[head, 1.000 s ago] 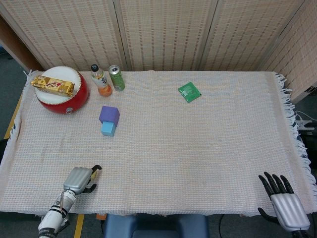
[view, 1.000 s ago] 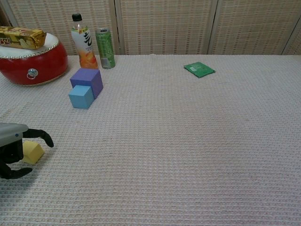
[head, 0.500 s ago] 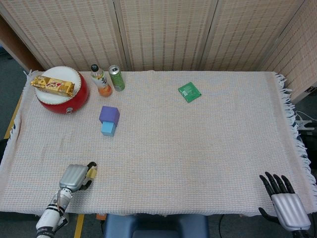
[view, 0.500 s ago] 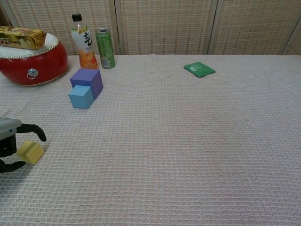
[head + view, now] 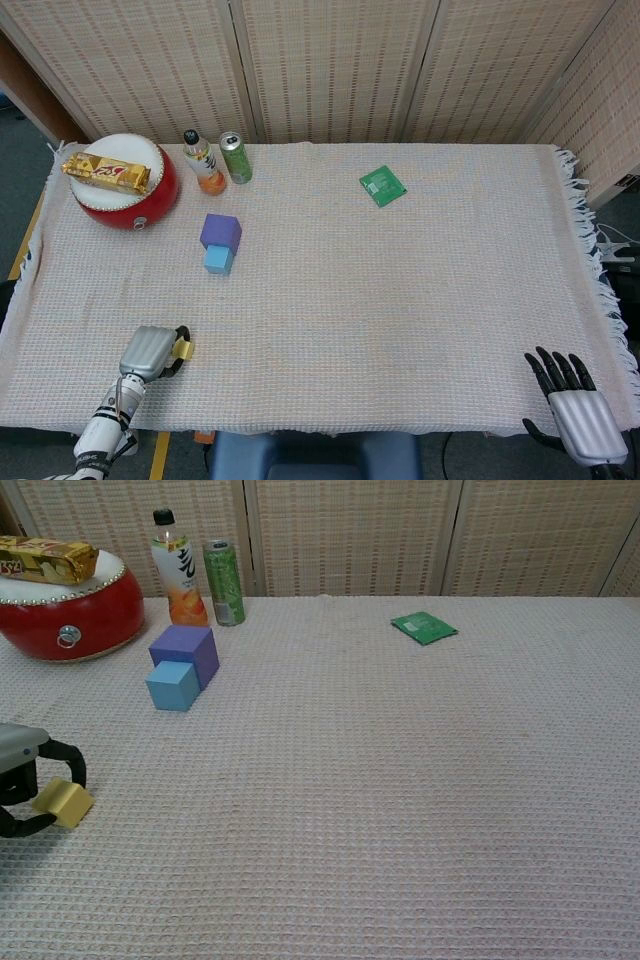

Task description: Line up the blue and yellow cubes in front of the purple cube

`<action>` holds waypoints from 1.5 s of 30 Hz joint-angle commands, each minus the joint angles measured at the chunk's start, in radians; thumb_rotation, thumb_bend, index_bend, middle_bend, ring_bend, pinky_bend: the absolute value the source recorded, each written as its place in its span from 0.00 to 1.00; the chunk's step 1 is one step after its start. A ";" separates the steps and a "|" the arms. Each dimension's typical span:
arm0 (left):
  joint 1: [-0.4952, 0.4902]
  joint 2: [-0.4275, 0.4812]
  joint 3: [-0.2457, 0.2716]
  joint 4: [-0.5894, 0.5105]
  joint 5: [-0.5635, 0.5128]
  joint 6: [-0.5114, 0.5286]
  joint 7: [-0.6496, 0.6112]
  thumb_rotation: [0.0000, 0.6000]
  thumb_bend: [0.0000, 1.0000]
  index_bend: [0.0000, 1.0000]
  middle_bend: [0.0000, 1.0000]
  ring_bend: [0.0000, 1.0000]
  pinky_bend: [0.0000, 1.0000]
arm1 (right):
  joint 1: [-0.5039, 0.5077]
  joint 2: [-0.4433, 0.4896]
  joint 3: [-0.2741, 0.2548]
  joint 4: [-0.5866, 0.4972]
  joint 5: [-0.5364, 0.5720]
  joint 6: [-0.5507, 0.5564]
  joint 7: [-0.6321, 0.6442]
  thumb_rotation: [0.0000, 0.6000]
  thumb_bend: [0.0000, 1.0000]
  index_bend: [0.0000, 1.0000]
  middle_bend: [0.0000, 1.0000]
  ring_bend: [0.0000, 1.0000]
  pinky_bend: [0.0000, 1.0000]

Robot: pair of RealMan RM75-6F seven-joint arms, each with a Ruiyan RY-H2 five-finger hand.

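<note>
The purple cube (image 5: 221, 230) (image 5: 187, 649) stands on the cloth left of centre, with the blue cube (image 5: 218, 259) (image 5: 172, 685) touching its near side. The yellow cube (image 5: 184, 348) (image 5: 63, 802) sits tilted near the front left edge. My left hand (image 5: 148, 352) (image 5: 22, 780) holds it, with fingers (image 5: 66, 758) curled around the far side and the thumb on the near side. In the head view my right hand (image 5: 575, 402) lies at the front right corner, fingers spread and holding nothing; the chest view does not show it.
A red drum (image 5: 125, 185) (image 5: 62, 608) with a snack bar on it stands at the back left. Beside it are an orange drink bottle (image 5: 203, 163) (image 5: 179, 572) and a green can (image 5: 235, 157) (image 5: 223, 582). A green packet (image 5: 382, 185) (image 5: 424, 627) lies at the back centre.
My left hand's fingers have closed around the yellow cube and drawn slightly to the left and back; the cube now sits tilted. The right hand has not moved.
</note>
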 commanded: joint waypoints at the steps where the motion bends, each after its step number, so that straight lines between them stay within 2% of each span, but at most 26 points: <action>1: 0.004 0.001 -0.009 0.000 0.011 0.000 -0.012 1.00 0.38 0.44 1.00 1.00 1.00 | 0.001 0.000 0.001 0.000 0.003 -0.003 -0.001 0.77 0.03 0.00 0.00 0.00 0.00; 7: -0.005 0.022 -0.046 -0.016 0.021 -0.010 -0.039 1.00 0.38 0.45 1.00 1.00 1.00 | 0.003 -0.002 0.005 0.001 0.013 -0.008 -0.003 0.77 0.02 0.00 0.00 0.00 0.00; 12: -0.052 0.028 -0.113 -0.019 -0.051 -0.078 -0.054 1.00 0.38 0.46 1.00 1.00 1.00 | 0.009 -0.010 0.011 0.005 0.026 -0.019 -0.013 0.77 0.02 0.00 0.00 0.00 0.00; 15: -0.097 0.018 -0.155 0.016 -0.097 -0.119 -0.036 1.00 0.38 0.45 1.00 1.00 1.00 | 0.012 -0.015 0.016 0.007 0.039 -0.026 -0.020 0.77 0.02 0.00 0.00 0.00 0.00; 21: -0.159 -0.017 -0.201 0.090 -0.168 -0.161 -0.006 1.00 0.39 0.45 1.00 1.00 1.00 | 0.021 -0.019 0.034 0.009 0.081 -0.041 -0.024 0.77 0.02 0.00 0.00 0.00 0.00; 31: -0.234 -0.069 -0.235 0.197 -0.268 -0.243 -0.007 1.00 0.39 0.45 1.00 1.00 1.00 | 0.036 -0.028 0.053 0.014 0.134 -0.063 -0.038 0.77 0.03 0.00 0.00 0.00 0.00; 45: -0.296 -0.135 -0.239 0.299 -0.297 -0.256 0.009 1.00 0.39 0.44 1.00 1.00 1.00 | 0.043 -0.030 0.060 0.015 0.162 -0.066 -0.043 0.77 0.02 0.00 0.00 0.00 0.00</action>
